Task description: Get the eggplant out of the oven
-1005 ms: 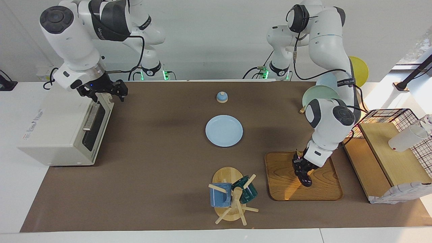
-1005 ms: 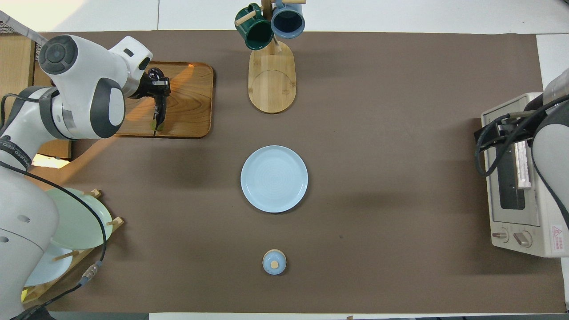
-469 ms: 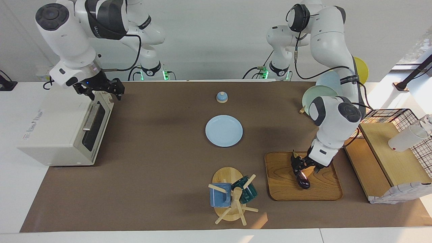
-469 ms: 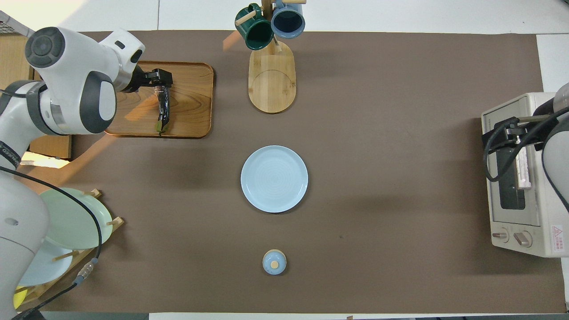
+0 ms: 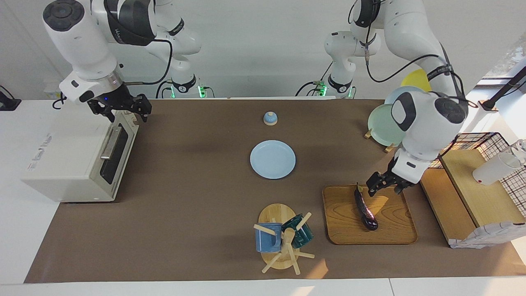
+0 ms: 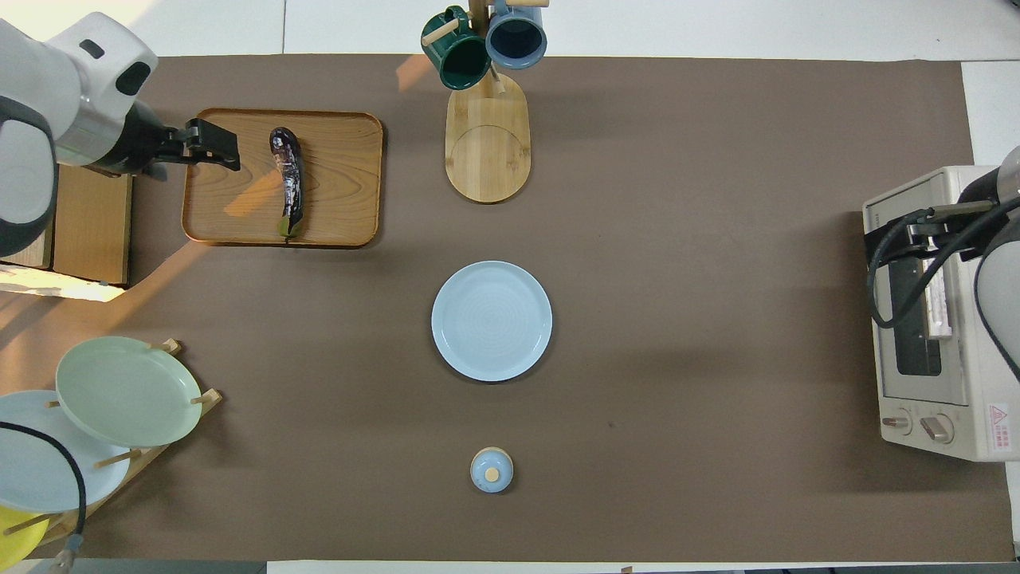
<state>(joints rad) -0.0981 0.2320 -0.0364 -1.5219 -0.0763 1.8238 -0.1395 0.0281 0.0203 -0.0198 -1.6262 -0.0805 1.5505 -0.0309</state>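
Note:
The dark purple eggplant point(image 5: 365, 207) lies flat on a wooden tray point(image 5: 345, 222) toward the left arm's end of the table. It also shows in the overhead view point(image 6: 287, 183), on the tray point(image 6: 343, 175). My left gripper point(image 5: 384, 187) is open and empty, raised over the tray's edge beside the eggplant's stem end; it shows in the overhead view too point(image 6: 211, 147). The cream-white oven point(image 5: 70, 160) stands at the right arm's end with its dark glass door point(image 5: 113, 158) shut. My right gripper point(image 5: 123, 109) hovers over the oven's top front corner.
A light blue plate point(image 5: 273, 159) lies mid-table, with a small blue lid point(image 5: 270, 118) nearer the robots. A mug tree point(image 5: 283, 236) with two mugs stands beside the tray. A plate rack point(image 5: 388, 123) and a wooden shelf point(image 5: 472, 185) stand at the left arm's end.
My left gripper has let go of the eggplant on the tray, opened, and lifted away toward the shelf. My right gripper has shifted slightly over the oven's corner.

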